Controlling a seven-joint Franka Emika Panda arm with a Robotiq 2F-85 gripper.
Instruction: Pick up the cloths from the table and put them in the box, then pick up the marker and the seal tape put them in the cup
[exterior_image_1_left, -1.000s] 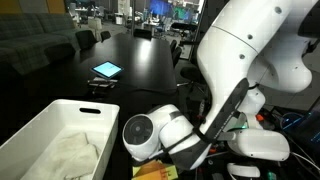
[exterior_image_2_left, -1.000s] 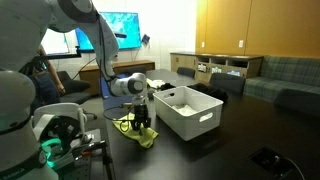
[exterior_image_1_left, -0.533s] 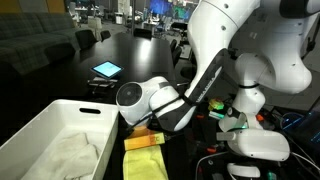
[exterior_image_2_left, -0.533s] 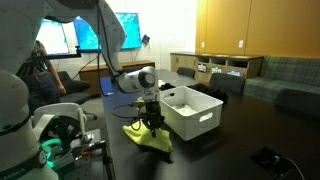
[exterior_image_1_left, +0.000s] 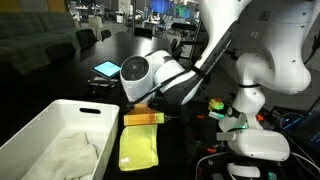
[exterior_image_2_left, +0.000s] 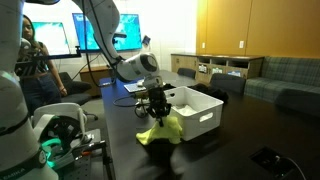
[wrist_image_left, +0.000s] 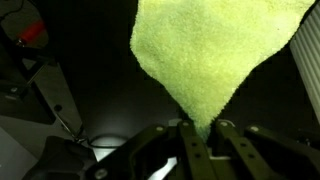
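The gripper (wrist_image_left: 197, 130) is clamped narrow on a corner of the yellow cloth (exterior_image_1_left: 140, 148). The cloth hangs over the table (exterior_image_1_left: 140, 60) at 3 o'clock of the box (exterior_image_1_left: 30, 128), and the off-white cloth (exterior_image_1_left: 70, 155) lies inside the box.

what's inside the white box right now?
An off-white cloth lies crumpled in the box. The yellow cloth hangs outside, pinched by the end effector. Whatever lies beneath the off-white cloth is hidden.
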